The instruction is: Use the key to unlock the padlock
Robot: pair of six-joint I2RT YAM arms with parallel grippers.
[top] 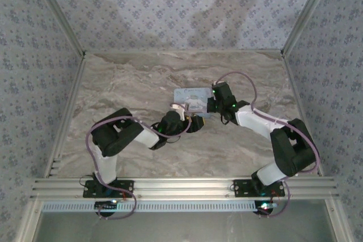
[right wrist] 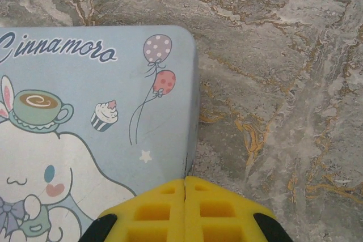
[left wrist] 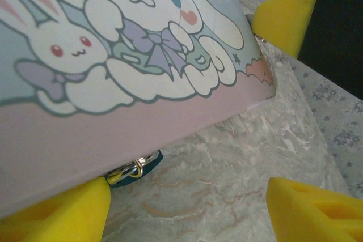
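Note:
A pastel tin box (top: 191,98) printed with cartoon rabbits lies mid-table. From under its near edge peeks a small teal item with a silver metal loop (left wrist: 133,168); I cannot tell whether it is the padlock or the key. My left gripper (left wrist: 187,211) is open at that edge, its left finger (left wrist: 57,211) right beside the loop, with mostly bare marble between the fingers. My left gripper (top: 190,122) sits at the box's front. My right gripper (right wrist: 185,182) is shut with nothing visible in it, its tips over the box's right edge (right wrist: 190,140).
The marble tabletop (top: 130,83) is ringed by patterned walls and metal rails (top: 181,184) along the near edge. The right gripper's yellow finger (left wrist: 286,12) shows past the box's corner in the left wrist view. Open marble lies right of the box (right wrist: 283,83).

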